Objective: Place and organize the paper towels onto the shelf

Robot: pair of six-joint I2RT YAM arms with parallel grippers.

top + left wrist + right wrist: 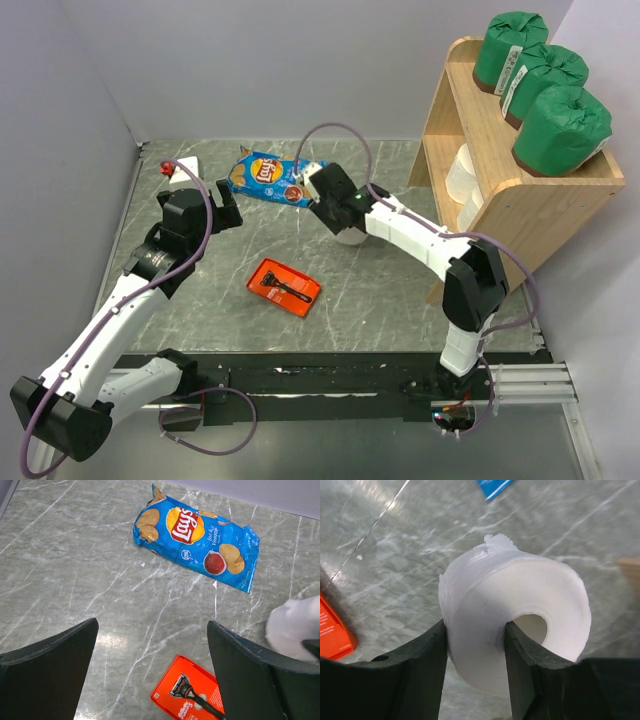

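With the right pincer [474, 630] clenched on the wall of the bare white roll [520, 605], one finger outside and one at the hollow core, squeeze only enough not to crush it. Lift it straight off the surface [380, 300] and carry it to the shelf [540, 205], setting it by the white rolls [462, 172] on the lower level, under the green-wrapped rolls [545, 75], while keeping the left pincer [152, 626] spread wide, empty and out of the path. For writing, read "Lay's" and "Salt & Vinegar" on the blue chip bag [195, 535] and "Gillette" on the red razor pack [172, 700].
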